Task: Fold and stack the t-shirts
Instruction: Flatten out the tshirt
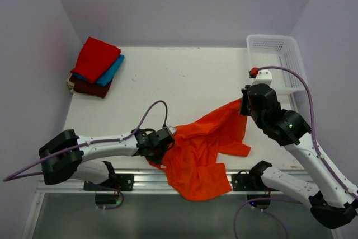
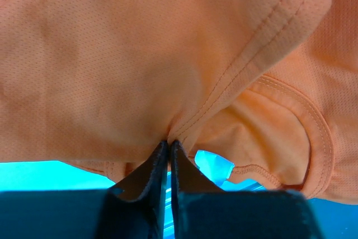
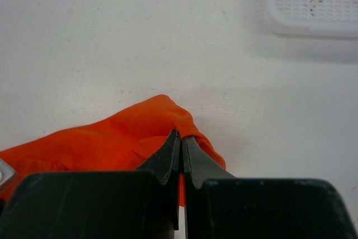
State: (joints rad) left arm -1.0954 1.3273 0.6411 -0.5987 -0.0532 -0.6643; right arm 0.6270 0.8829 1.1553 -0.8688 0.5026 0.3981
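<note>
The orange t-shirt [image 1: 204, 146] hangs crumpled between my two grippers near the table's front edge, its lower part drooping over the edge. My left gripper [image 1: 166, 137] is shut on a stitched hem of the orange t-shirt [image 2: 140, 65] at its left side. My right gripper [image 1: 244, 104] is shut on a corner of the orange t-shirt [image 3: 112, 138] at its upper right, well above the table. A stack of folded t-shirts lies at the far left: red [image 1: 95, 58] on top, turquoise-blue [image 1: 111, 71] under it, dark maroon [image 1: 89, 87] at the bottom.
A white mesh basket [image 1: 277, 60] stands at the table's far right corner; its rim also shows in the right wrist view [image 3: 313, 23]. The white table [image 1: 184, 76] spans the middle. An aluminium rail [image 1: 145, 180] runs along the front edge.
</note>
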